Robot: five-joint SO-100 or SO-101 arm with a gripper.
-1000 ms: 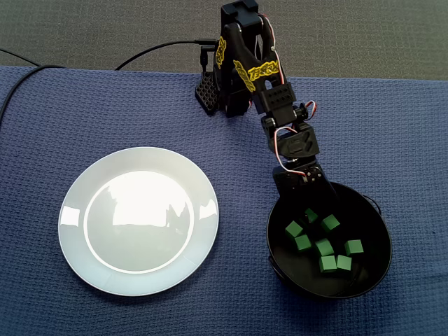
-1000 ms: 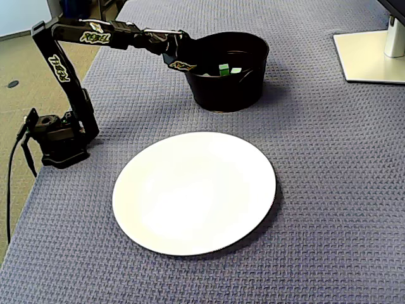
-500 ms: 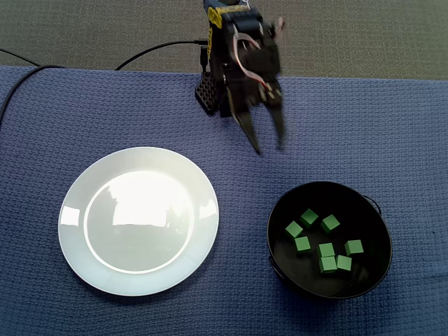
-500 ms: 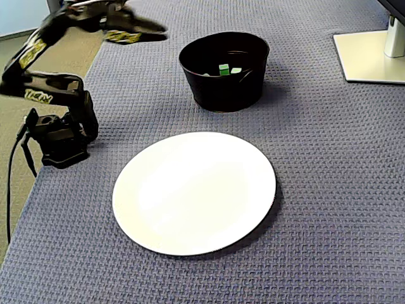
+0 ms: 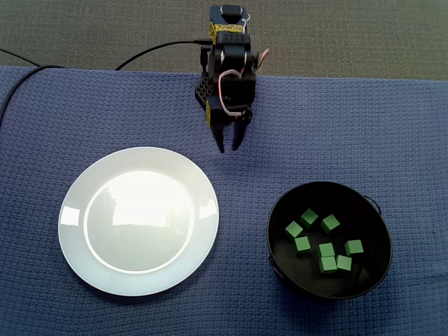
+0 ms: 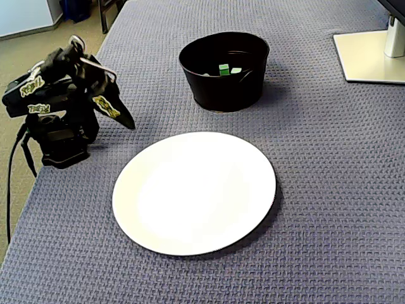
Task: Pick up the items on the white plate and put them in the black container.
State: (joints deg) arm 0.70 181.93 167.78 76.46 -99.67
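At twelve o'clock in the top-down fixed view, the gripper [image 5: 229,145] now hangs folded back near its base. A second ago it was reaching into the black container [image 5: 274,245]. Its jaws stand narrow, with a slim gap between the tips and nothing held. The container sits at four o'clock with the green cubes [image 5: 302,243] lying inside. The white plate [image 5: 66,217] at eight o'clock is bare in both fixed views. I judge that the last drop is made, nothing is left to fetch, and this retreat marks the task as finished.
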